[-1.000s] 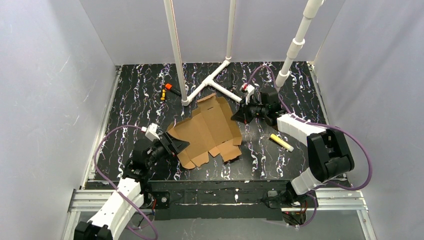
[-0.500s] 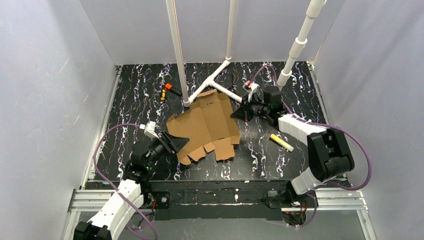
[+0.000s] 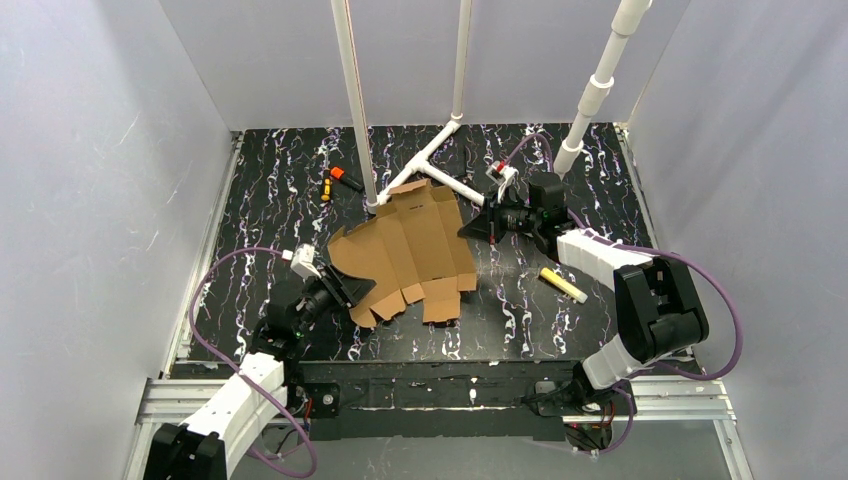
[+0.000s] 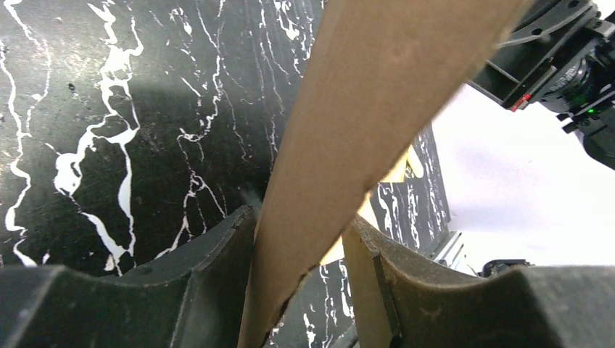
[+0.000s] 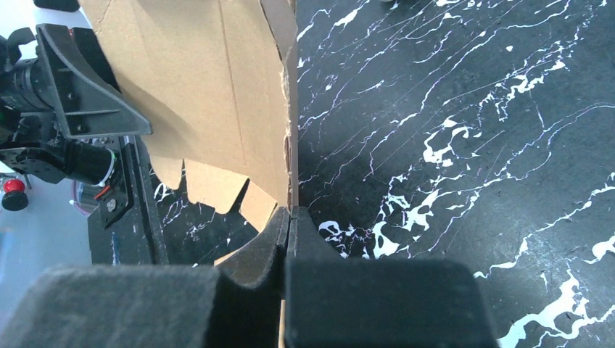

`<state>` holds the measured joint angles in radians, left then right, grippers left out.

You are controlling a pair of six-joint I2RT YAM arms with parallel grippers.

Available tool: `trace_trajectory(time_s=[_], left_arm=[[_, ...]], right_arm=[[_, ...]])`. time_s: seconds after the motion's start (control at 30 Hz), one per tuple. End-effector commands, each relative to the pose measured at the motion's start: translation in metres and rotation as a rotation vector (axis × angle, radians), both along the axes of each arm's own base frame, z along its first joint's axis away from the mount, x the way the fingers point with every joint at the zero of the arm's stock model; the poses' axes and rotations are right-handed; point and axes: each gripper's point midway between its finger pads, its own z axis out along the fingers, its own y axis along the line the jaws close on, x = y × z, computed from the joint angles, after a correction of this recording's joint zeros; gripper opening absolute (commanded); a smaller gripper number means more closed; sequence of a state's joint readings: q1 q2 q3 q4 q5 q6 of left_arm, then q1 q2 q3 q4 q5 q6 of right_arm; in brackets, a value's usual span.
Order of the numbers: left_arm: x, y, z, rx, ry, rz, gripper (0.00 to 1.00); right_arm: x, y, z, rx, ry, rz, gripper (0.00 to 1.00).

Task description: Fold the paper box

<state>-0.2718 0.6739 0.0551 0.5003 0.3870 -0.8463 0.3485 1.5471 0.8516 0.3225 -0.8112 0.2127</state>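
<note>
Only the wrist views show the grips: the right gripper [image 5: 289, 214] clamps the paper box [image 5: 203, 94] edge; the left gripper [image 4: 299, 221] straddles it, jaws apart. Overhead: black marbled table [image 3: 270, 200], pale walls [image 3: 100, 150].

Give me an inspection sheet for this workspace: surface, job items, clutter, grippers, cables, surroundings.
Surface: black tabletop with white veining.
Job's things: paper box, an unfolded flat brown cardboard sheet, mid-table.
Clutter: yellow marker by the right arm; small orange-and-black pieces and white pipe frame at the back.
Grippers: left gripper open, jaws astride the sheet's near-left edge; right gripper shut on its far-right edge.
Cables: purple cables loop off both arms, clear of the sheet.
Surroundings: plain pale walls; metal rail at the near edge.
</note>
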Motion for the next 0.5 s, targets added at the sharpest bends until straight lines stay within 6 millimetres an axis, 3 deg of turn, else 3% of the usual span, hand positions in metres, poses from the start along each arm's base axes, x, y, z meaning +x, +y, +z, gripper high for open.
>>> trace_trajectory(time_s=[0.0, 0.4, 0.47], left_arm=[[0.01, 0.004, 0.009, 0.054, -0.078, 0.019, 0.45], [0.014, 0.0, 0.017, 0.096, -0.122, -0.028, 0.01], [0.016, 0.0, 0.021, 0.095, -0.132, -0.025, 0.0]], right_arm=[[0.0, -0.002, -0.003, 0.027, 0.021, 0.003, 0.01], [0.0, -0.001, -0.011, 0.008, 0.027, 0.018, 0.01], [-0.001, 0.0, -0.012, 0.007, 0.025, 0.026, 0.01]])
